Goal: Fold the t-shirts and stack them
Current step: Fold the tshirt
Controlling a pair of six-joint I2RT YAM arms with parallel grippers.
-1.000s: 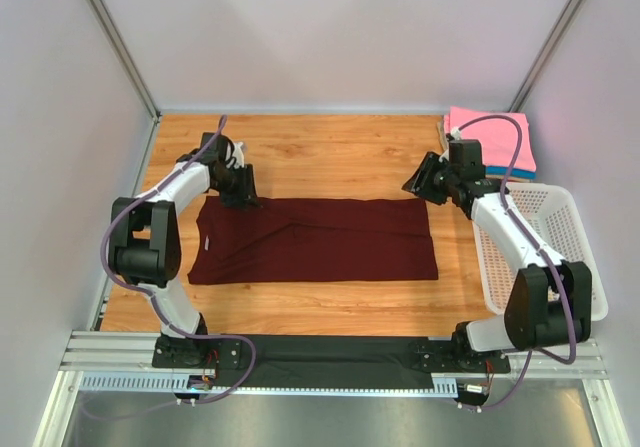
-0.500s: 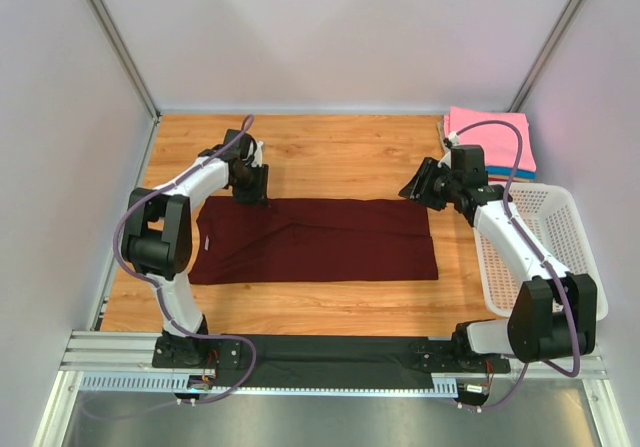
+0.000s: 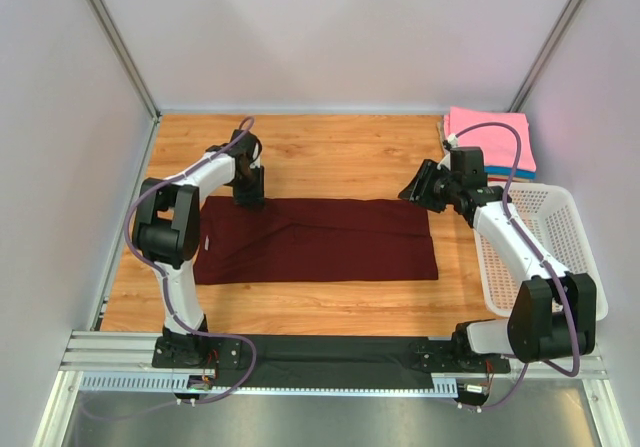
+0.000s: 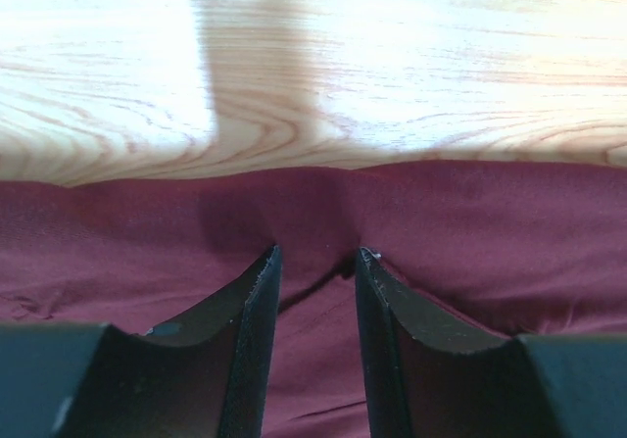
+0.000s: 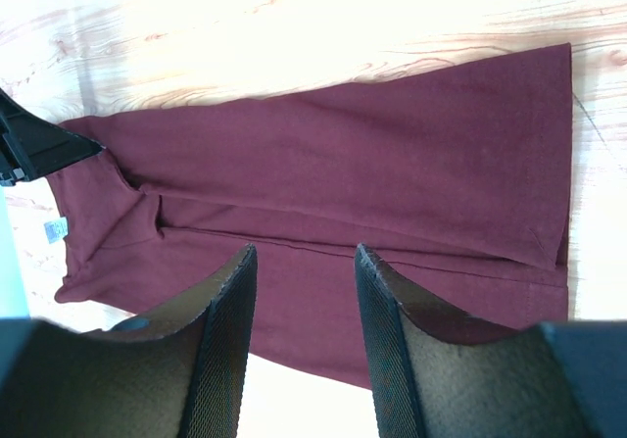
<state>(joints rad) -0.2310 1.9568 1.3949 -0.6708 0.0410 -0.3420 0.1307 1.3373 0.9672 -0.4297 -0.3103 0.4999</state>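
A dark maroon t-shirt (image 3: 315, 239) lies flat on the wooden table, folded lengthwise, with its neck end to the left. My left gripper (image 3: 250, 195) stands on the shirt's far edge near the left end. In the left wrist view its jaws (image 4: 315, 254) are apart, the tips pressed into the cloth (image 4: 470, 232) with a small ridge of fabric between them. My right gripper (image 3: 413, 189) hovers open above the shirt's far right corner. Nothing is between its fingers (image 5: 306, 252), and the whole shirt (image 5: 343, 164) with its small neck label (image 5: 56, 228) lies below.
A stack of folded t-shirts (image 3: 492, 139), pink on top with blue and tan beneath, sits at the back right corner. A white perforated basket (image 3: 560, 247) stands along the right edge. Grey walls enclose the table on three sides.
My left gripper has come down onto the cloth, its jaws a little narrower. The right gripper shifted slightly.
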